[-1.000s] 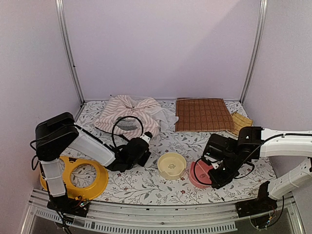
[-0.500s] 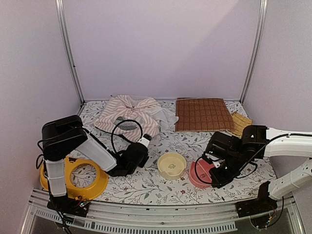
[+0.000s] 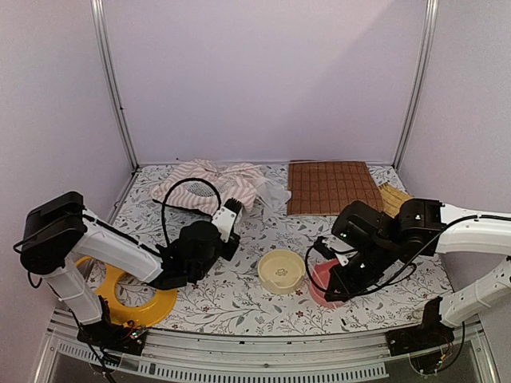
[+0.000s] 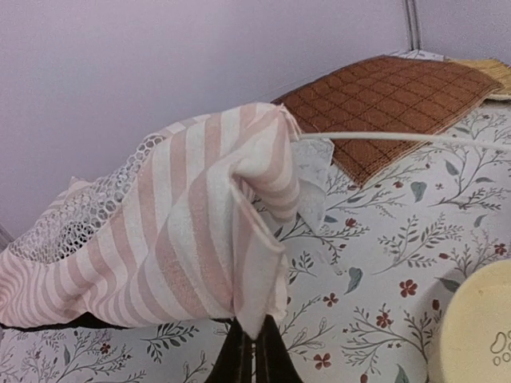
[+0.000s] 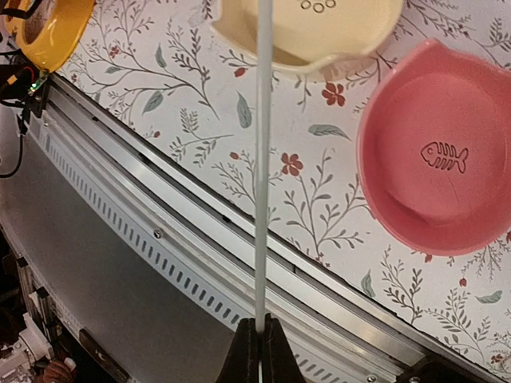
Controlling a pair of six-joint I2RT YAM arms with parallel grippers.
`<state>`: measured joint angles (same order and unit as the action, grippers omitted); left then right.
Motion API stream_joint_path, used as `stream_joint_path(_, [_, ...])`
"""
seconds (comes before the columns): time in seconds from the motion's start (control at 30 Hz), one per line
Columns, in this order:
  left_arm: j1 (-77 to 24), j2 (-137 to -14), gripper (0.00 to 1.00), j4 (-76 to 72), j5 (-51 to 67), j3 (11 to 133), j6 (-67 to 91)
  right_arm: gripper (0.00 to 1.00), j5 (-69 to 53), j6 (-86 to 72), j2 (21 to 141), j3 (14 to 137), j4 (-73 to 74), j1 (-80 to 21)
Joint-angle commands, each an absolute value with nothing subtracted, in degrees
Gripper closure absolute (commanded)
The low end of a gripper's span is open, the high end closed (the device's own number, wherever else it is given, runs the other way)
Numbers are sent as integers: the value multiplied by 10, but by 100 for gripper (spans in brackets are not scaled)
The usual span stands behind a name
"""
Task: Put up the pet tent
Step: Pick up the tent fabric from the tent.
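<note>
Since one second ago my left gripper (image 4: 251,357) has closed completely, pinching a fold of the pink-and-white striped fabric pet tent (image 4: 184,231). My right gripper (image 5: 259,341) is closed on its thin white pole (image 5: 263,159). The tent lies collapsed at the far left of the flower-printed table (image 3: 239,305); I judge the raising is all ahead.

On the desk (image 3: 239,303), the tent (image 3: 209,185) lies at 11 o'clock, with the mat (image 3: 331,187) to its right at 1 o'clock. The ring (image 3: 164,302) sits at 8 o'clock, the left bowl (image 3: 281,271) at 6, and the right bowl (image 5: 435,152) just beside it at 5.
</note>
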<state>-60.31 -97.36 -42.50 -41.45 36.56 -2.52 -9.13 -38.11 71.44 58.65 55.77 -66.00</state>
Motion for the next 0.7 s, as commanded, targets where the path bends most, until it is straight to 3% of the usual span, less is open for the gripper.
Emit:
stream_joint_path(0.0, [-639,-915,100,-429,-385,358,-55,100,-132,-375,722,607,400,-663])
stream_joint_path(0.27, [-707,-852,100,-395,-374,350,-82,100,-147,-380,747,627,249,-663])
stream_joint_path(0.67, [-788,-702,100,-313,-340,317,-36,100,-60,-458,696,590,70,-645])
